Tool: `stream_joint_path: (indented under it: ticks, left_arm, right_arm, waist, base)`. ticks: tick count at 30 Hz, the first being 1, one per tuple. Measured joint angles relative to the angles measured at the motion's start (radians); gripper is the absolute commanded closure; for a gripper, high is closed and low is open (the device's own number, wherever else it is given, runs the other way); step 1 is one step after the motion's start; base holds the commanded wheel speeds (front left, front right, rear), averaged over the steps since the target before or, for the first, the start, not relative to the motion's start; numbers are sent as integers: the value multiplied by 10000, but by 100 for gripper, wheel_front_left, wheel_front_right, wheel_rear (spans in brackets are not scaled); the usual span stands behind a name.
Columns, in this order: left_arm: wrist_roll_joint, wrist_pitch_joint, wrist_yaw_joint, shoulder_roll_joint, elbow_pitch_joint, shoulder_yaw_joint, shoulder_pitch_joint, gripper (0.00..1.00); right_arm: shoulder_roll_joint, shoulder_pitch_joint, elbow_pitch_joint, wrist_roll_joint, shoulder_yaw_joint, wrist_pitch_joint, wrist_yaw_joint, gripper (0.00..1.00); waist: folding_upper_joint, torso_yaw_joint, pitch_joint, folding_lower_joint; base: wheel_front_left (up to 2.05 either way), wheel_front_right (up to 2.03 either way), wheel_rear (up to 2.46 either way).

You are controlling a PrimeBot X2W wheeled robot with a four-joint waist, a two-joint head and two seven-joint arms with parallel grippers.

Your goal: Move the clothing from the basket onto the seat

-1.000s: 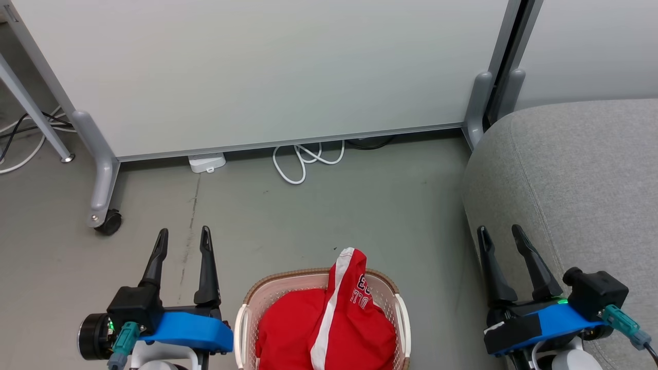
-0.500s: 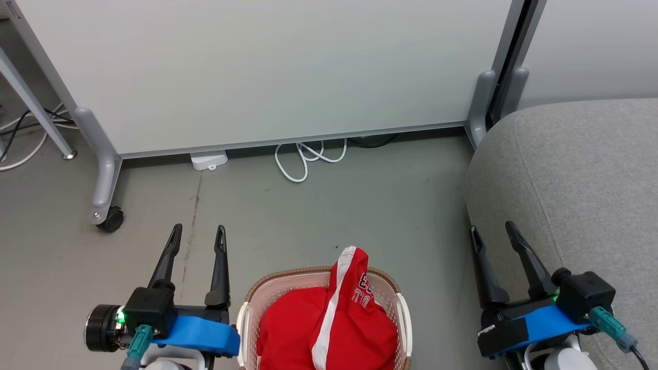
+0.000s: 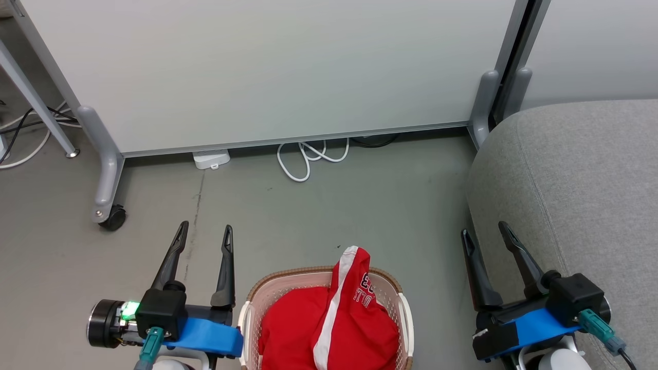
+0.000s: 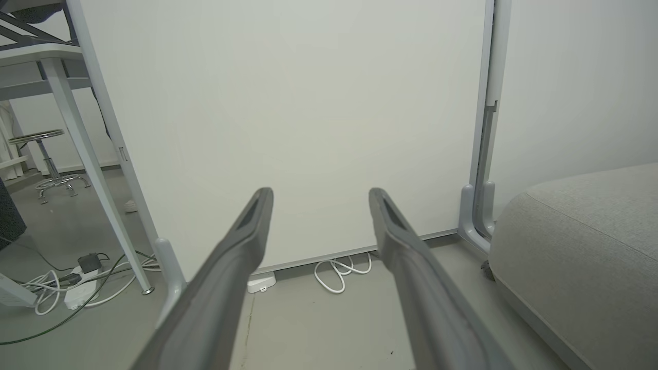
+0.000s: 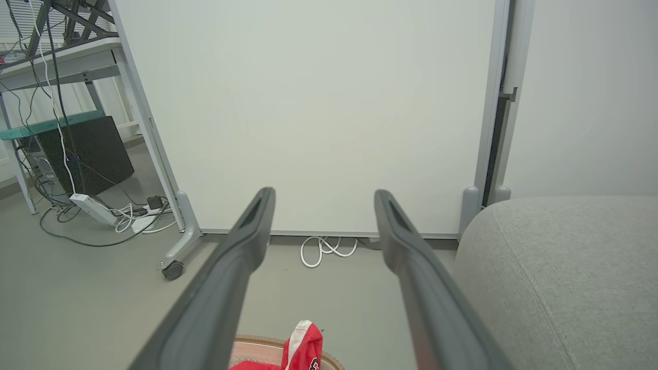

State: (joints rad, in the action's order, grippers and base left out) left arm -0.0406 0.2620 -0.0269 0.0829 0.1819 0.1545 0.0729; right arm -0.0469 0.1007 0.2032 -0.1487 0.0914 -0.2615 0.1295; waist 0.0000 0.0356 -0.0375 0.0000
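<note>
Clothing [image 3: 288, 329], i.e. two bright red soft fabric garments, one plain, one w/ broad white stripe + printed lettering, lies heaped in cream-white perforated plastic laundry basket [image 3: 308, 271] w/ brown woven-look rim. Basket stands on grey floor [image 3: 360, 205], bottom centre of head view. Striped piece pokes up above rim at far side.

Large grey fabric-upholstered seat [image 3: 581, 169] w/ rounded corner is to robot's right of basket, apart from it.

L gripper [image 3: 205, 226] hangs just beside basket's left side, fingers [image 4: 226, 267] spread wide, holding nothing. R gripper [image 3: 483, 228] hangs btwn basket and seat, close by seat's edge, fingers likewise released and empty.

Both point fwd toward white partition panel [image 3: 267, 72] on grey wheeled legs. White cable loop [image 3: 308, 159] lies on floor at panel's lower edge.

Right wrist view: tip of striped garment + bit of rim at bottom, btwn fingers.
</note>
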Motion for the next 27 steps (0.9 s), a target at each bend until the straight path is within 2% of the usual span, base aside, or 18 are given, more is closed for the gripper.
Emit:
stream_joint_path:
  ticks: [15,27]
  left_arm:
    - [123,10,-111,-90,107,-104,12,0]
    - [416,12,-721,293,1306,577,1350,0]
  right_arm:
    - [-2,2,54,0,12,-2,0,0]
    - [-6,571,-165,107,-12,-8,0,0]
  waist:
    - [1,5,-10,0]
    - [0,-55,-736,0]
  base:
    - [0,0,0]
    - [0,0,0]
